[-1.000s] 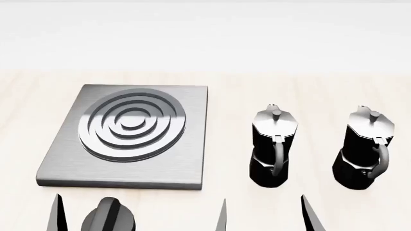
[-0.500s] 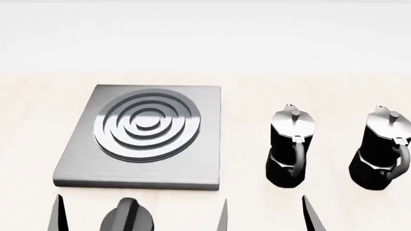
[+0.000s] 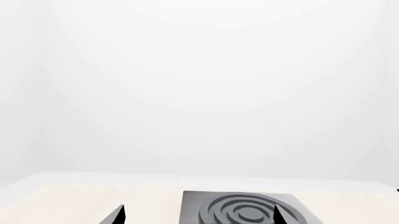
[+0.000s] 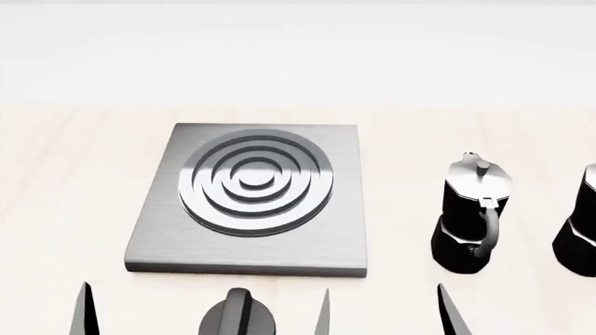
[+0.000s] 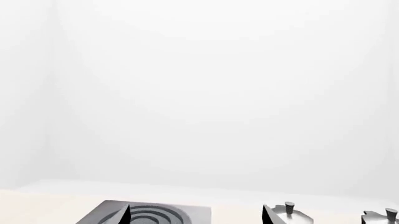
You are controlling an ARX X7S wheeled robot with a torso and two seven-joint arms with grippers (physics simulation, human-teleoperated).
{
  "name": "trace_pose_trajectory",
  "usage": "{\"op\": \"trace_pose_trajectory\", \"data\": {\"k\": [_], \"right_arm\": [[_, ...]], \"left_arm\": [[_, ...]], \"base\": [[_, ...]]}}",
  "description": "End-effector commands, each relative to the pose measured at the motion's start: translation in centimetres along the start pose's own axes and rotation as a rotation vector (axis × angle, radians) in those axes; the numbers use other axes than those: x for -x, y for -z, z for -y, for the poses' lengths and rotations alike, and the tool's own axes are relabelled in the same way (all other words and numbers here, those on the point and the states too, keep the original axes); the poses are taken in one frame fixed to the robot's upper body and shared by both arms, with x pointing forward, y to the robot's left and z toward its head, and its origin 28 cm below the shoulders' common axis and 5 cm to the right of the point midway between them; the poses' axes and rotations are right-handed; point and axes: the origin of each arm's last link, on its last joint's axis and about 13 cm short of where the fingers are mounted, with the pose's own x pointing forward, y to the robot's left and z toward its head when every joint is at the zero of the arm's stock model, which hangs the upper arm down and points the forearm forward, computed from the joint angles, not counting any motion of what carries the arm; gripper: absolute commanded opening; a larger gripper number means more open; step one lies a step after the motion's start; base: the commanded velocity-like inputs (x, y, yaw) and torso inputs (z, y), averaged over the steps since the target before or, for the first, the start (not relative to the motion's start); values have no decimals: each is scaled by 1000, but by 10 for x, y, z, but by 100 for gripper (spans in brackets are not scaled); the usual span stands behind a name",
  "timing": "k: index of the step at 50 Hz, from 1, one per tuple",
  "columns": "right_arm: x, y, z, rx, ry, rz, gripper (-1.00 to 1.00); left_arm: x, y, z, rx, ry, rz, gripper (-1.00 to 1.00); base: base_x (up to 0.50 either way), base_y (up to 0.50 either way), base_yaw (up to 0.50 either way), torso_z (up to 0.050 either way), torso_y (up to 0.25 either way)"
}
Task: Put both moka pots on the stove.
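On the pale table (image 4: 56, 181), toward the left, the stove (image 4: 158, 244): flat, bare, nothing on its ringed burner. To its right, well apart from the plate, the near pot (image 4: 472, 213), upright on the wood, lid on, handle toward the robot. Further right again, the second pot (image 4: 582, 237), also upright on the wood, partly cut off by the head view's edge. Just before the stove's near edge, a black knob (image 4: 237, 317), no part of the job. In the left wrist view, left gripper (image 3: 197, 215) short of the stove, fingers spread wide, nothing between them. In the right wrist view, right gripper (image 5: 194, 215) likewise spread wide and empty, with the stove ahead to one side and both pot lids ahead to the other. No contact with either pot anywhere. By that reckoning, task at its very start: neither pot gripped, neither pot on the stove, both transfers left to do. Apparently a stage of lining up with the work, with no reach toward a pot to be seen. Probably the near pot first, as the one closer to the plate, then the far one. Room enough on the plate for two, by the look of it, if set side by side and not both on the centre ring.
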Motion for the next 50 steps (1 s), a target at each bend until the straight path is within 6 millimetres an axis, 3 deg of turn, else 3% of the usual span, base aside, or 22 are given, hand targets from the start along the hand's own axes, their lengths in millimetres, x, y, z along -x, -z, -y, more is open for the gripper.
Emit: {"op": "trace_pose_trajectory", "data": {"k": [1,27,42,50], "right_arm": [[-1,-2,-2,-5,-9,-11,100],[-30,-28,10,18,38,-62,100],[-67,-41,32,119,12,-195,100],[-100,-43,49,136,31,-259,100]], "left_arm": [[0,-2,0,1,-3,5,100],[1,-3,-1,8,-5,4,100],[0,-3,-2,10,-10,4,100],[0,-2,-2,11,-11,3,100]], "base": [[0,0,0,0,0],[0,0,0,0,0],[0,0,0,0,0],[0,0,0,0,0]]}}
